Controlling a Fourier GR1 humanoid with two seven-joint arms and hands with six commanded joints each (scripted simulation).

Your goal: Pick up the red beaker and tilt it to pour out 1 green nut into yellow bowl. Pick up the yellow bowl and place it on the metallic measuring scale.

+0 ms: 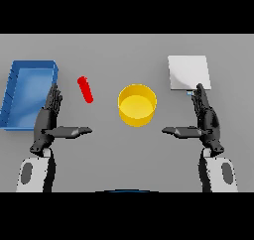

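Observation:
A red beaker [85, 89], a slim tube, stands on the grey table left of centre. The yellow bowl [137, 104] sits at the middle; I see no green nut in it. At the back right lies the metallic measuring scale [188, 72], a pale square plate. My left hand [48, 120] is open, fingers straight and thumb pointing inward, just below and left of the beaker, apart from it. My right hand [206, 119] is open in the same pose, right of the bowl and just in front of the scale, holding nothing.
A blue tray [28, 91] stands at the far left, right behind my left hand. A small bluish mark [189, 93] shows at the scale's front edge, beside my right fingertips.

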